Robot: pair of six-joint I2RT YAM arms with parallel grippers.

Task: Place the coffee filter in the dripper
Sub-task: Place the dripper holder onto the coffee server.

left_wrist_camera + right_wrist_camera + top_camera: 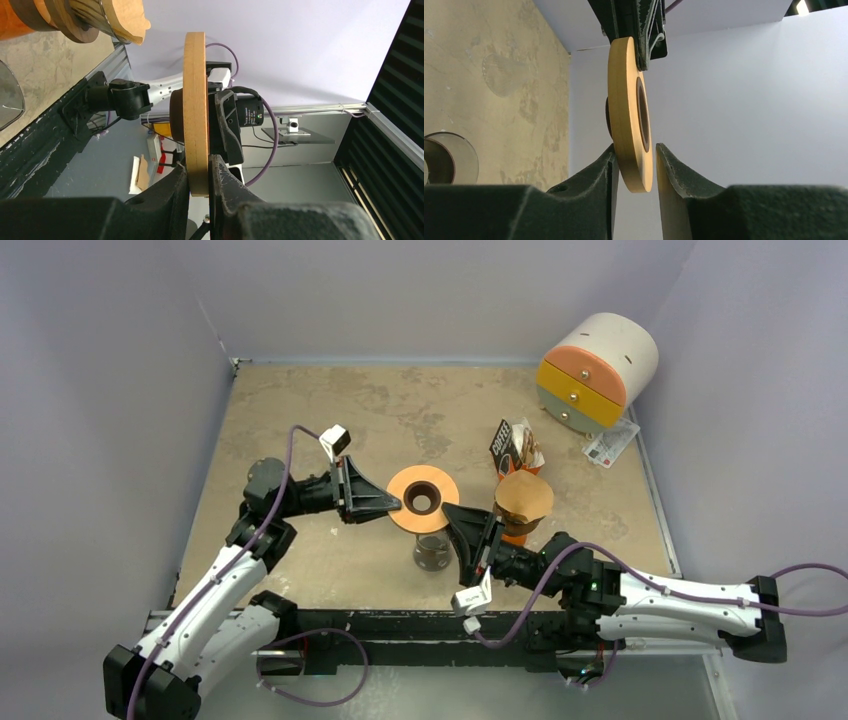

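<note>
Coffee filter (524,495) sits free just off the right gripper's (452,517) outer side. That gripper straddles the dripper ring's (448,496) rim, jaws slightly parted, gripping nothing. The left gripper (393,503) is clamped on the ring's opposite edge.

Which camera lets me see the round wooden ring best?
The top view. There the wooden ring faces the camera, so its full circle and dark middle hole show. Both wrist views catch it edge-on, as a thin slab; the right wrist shows a sliver of the hole.
</note>
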